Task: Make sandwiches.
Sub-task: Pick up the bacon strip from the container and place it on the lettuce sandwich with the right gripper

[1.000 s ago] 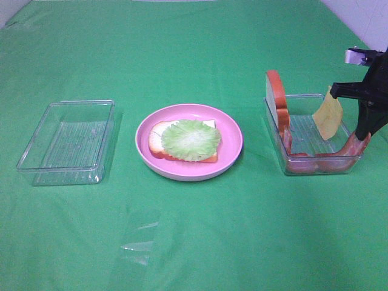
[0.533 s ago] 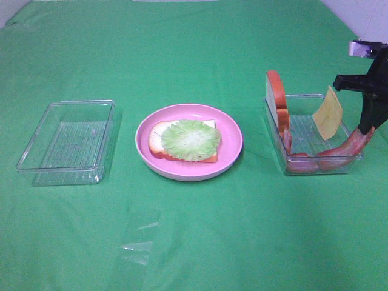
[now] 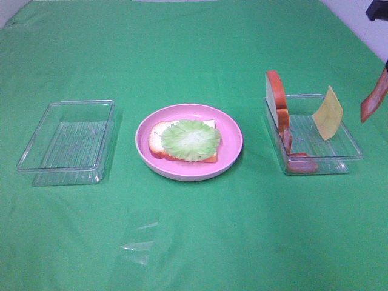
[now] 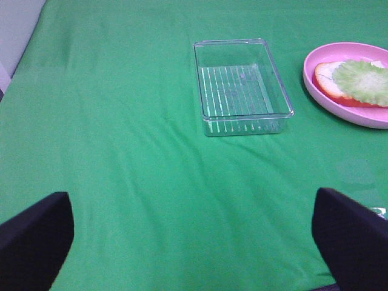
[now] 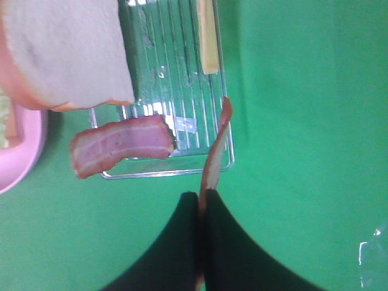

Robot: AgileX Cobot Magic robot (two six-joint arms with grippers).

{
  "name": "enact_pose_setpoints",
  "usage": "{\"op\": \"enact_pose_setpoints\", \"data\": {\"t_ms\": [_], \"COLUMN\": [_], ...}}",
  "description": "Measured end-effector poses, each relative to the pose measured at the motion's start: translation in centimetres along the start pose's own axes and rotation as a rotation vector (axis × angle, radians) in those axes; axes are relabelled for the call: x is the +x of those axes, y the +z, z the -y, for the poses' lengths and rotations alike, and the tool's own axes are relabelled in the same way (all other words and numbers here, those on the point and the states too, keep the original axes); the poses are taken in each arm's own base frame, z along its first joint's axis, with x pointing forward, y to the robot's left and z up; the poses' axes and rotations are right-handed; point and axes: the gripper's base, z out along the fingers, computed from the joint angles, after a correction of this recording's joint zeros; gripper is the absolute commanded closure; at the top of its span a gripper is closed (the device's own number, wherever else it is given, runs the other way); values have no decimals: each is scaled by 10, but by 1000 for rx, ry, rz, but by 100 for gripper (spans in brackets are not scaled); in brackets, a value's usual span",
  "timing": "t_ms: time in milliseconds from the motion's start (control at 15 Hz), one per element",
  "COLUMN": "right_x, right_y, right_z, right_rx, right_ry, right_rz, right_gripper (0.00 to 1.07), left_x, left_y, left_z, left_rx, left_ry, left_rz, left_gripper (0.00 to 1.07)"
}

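Covering the surface, green cloth (lightly creased) meets pale wall.

Pink plate, light-green lettuce, yellow cheese, reddish bacon, green cloth, black fingers.

left tray; plate between — lettuce on bread; right tray — cheese inside

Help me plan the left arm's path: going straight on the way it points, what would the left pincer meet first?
Probably the bare green cloth, short of the empty clear tray that lies ahead. The left pincer is open. Depth is hard to judge from the wrist view.
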Motion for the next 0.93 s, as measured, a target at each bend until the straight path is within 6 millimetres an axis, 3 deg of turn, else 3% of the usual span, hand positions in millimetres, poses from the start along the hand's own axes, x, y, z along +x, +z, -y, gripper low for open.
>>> {"op": "enact_pose_setpoints", "data": {"t_ms": [133,267,333,467,533,733,867,933], "right_x": [9,21,32,42,44,56,59,60], "right_y": [-24,-47,-54,-46,-43,-21,-5,22], "right_z": [-8,-30,-67,-106,-115,-171,-195,-224], "right_rx": [-31,-53,-94,-131,-140,-197,-228,-274], "right_ry": [-7,-74,-184,-280,-304,-414,-455,-483], "right_rz": [64,124,135,98,86,53,45,41], "right_gripper": [107,107,107,107,107,107,107,107], "left_x": [0,0,0,0,0,0,0,0], "left_y": [0,0,0,0,0,0,0,0], "left_z": [0,0,0,0,0,0,0,0], "left_rx": [0,0,0,0,0,0,0,0], "left_ry": [0,0,0,0,0,0,0,0], "left_rz": [0,0,0,0,0,0,0,0], "left_gripper": [4,4,4,4,4,4,4,4]}}
